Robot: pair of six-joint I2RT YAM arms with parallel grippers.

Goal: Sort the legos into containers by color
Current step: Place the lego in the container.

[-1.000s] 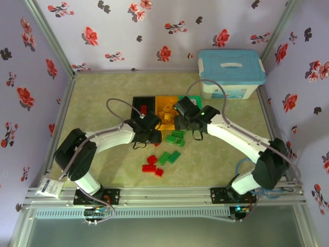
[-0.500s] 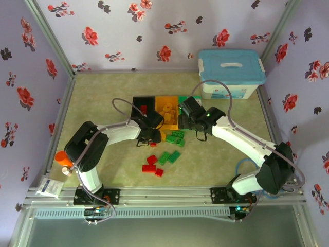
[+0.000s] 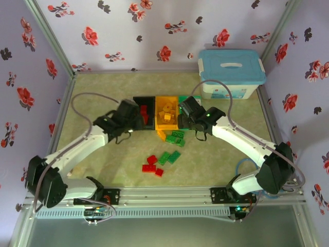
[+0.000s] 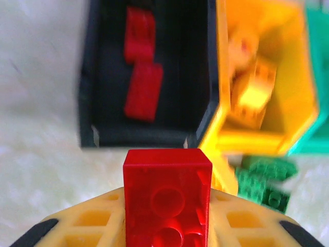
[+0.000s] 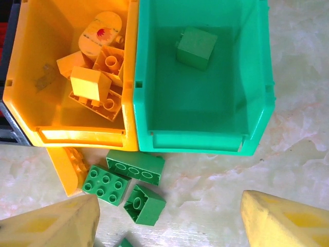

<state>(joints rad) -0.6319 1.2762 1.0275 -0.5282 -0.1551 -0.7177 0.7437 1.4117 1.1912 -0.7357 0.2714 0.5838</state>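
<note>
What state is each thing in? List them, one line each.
Left gripper: shut on a red brick.
Right gripper: open, empty.
Black bin: open, two red bricks inside.
Yellow bin: open, several yellow bricks inside.
Green bin: open, one green brick inside.
White box: lid on.
Loose bricks: lying on the table.

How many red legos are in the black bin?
2, in the black bin, left half: near red lego, far red lego behind it. A third red lego sits in the left gripper, outside. Far end cropped; more may hide.
</note>
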